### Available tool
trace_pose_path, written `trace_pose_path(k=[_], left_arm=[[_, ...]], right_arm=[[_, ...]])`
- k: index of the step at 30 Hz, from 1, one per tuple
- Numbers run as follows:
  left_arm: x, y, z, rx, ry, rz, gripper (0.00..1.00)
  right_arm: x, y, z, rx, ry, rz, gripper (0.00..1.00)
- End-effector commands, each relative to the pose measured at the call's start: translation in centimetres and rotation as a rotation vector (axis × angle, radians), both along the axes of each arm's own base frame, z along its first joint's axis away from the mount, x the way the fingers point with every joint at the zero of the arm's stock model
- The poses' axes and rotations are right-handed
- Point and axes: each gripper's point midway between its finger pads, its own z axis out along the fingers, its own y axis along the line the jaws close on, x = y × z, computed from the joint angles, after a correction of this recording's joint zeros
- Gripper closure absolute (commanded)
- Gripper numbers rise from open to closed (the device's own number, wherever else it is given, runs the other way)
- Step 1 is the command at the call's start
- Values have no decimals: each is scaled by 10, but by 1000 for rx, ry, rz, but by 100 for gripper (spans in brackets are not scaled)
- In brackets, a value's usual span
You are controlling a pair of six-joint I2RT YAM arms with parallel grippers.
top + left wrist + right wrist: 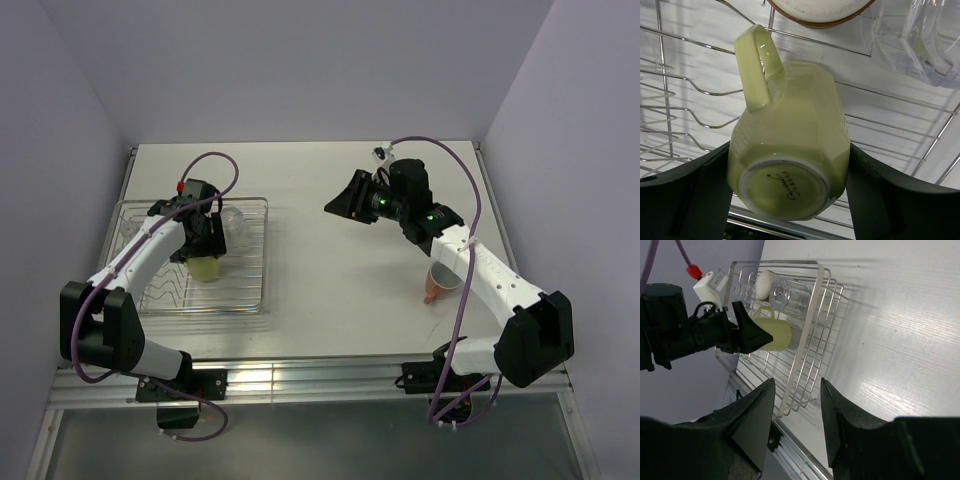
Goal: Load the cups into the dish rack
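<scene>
The yellow-green mug (790, 125) is clamped by the left gripper (790, 190) in the dish rack (240, 290); 1 salmon mug (440, 284) is left near the right edge, the right gripper (796, 387) spread empty.

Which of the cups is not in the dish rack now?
The orange mug, on the table beside the right arm. The yellow-green mug, held by the left tool, and the clear glass are inside the dish rack.

left gripper (790, 150) clamped on mug (795, 107), arm extended | right gripper (797, 385) agape, arm raised
</scene>
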Motion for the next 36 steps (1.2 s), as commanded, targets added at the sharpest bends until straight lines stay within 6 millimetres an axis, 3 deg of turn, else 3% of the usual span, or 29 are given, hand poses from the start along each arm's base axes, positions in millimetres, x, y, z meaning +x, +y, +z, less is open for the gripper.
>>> trace_pose_path(k=[1,9,11,20,29,32,36], left_arm=[[12,4,15,15,-86,18,23],[15,4,21,10,-109,22,20],[15,3,20,7,-110,21,13],[16,3,31,-8,-157,31,13],[19,12,97,-13,-349,81,11],[17,11,116,-32,-417,80,11],[15,13,141,-44,-498,79,11]], right_arm=[[7,1,24,19,-73,4,51],[7,1,24,19,-71,4,51],[7,1,22,18,-68,4,51],[7,1,22,22,-67,6,50],[10,-6,24,-10,-74,-39,49],[13,-17,23,-56,-71,-101,49],[20,-53,19,-194,-60,-263,49]])
